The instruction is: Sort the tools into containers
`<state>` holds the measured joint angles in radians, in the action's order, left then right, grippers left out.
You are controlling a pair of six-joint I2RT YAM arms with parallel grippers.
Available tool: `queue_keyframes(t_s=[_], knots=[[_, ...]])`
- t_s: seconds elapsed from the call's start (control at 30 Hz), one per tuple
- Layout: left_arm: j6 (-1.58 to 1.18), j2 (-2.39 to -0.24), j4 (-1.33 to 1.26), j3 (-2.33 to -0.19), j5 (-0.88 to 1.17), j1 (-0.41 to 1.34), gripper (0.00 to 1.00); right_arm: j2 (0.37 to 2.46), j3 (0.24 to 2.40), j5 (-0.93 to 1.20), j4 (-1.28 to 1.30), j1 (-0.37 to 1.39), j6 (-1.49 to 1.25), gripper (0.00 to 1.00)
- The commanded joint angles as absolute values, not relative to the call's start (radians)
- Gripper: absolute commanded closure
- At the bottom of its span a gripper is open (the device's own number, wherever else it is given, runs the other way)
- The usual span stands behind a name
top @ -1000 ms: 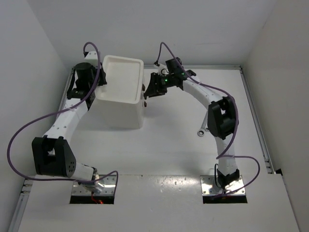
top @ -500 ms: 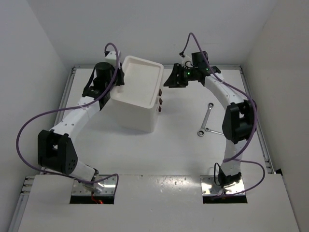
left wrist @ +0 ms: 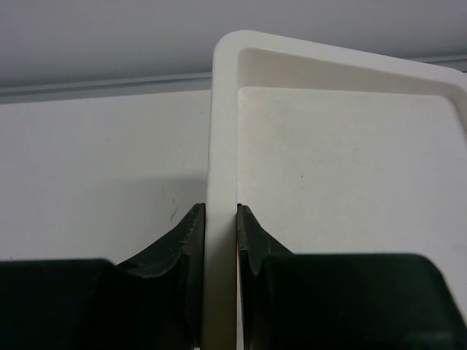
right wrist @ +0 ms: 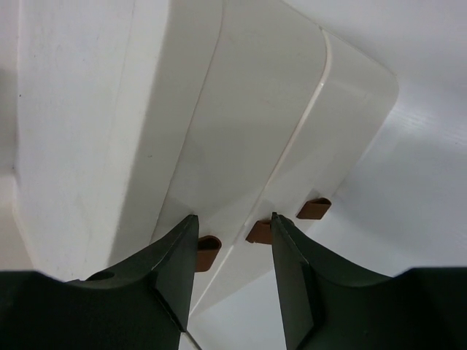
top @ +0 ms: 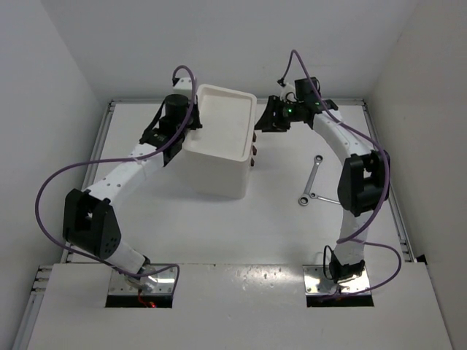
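Observation:
The tall white box (top: 219, 171) stands at the back middle, its shallow top tray (top: 219, 120) bare. My left gripper (top: 191, 125) is shut on the tray's left rim (left wrist: 222, 146), one jaw on each side of it. My right gripper (top: 264, 120) is open, just right of the box. In the right wrist view it (right wrist: 232, 222) faces the drawer fronts (right wrist: 241, 138), and its jaws stand on either side of two of the three dark red handles (right wrist: 209, 251). Two slim silver wrenches (top: 314, 175) lie on the table to the right. Pliers and scissors are out of view.
The white table (top: 219, 233) is walled at the back and on both sides. The wrenches lie close to my right arm's elbow (top: 361, 182). Purple cables loop off both arms.
The box has slid right and turned, with my left gripper holding its rim. My right gripper has moved right and back, and now faces the drawer handles. The wrenches have come further into view.

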<state>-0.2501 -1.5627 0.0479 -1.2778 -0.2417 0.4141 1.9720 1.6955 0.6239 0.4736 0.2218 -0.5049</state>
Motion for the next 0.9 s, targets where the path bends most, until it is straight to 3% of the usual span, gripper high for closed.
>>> queue_keyframes(t_s=[0.0, 0.3, 0.6, 0.7, 0.87], knots=[[-0.423, -1.717, 0.337, -1.183, 0.014, 0.557, 1.0, 1.985, 1.755, 0.683, 0.394, 0.262, -0.537, 0.54], [-0.443, -1.678, 0.327, -1.126, -0.023, 0.629, 1.0, 1.994, 1.764, 0.652, 0.394, 0.262, -0.537, 0.54], [-0.471, -1.629, 0.313, -1.069, -0.066, 0.666, 0.87, 2.003, 1.773, 0.643, 0.394, 0.262, -0.537, 0.53], [-0.46, -1.62, 0.313, -1.081, -0.106, 0.666, 0.76, 1.984, 1.773, 0.632, 0.403, 0.262, -0.528, 0.53], [-0.436, -1.591, 0.334, -1.127, -0.199, 0.666, 0.71, 1.954, 1.764, 0.611, 0.413, 0.262, -0.518, 0.53]])
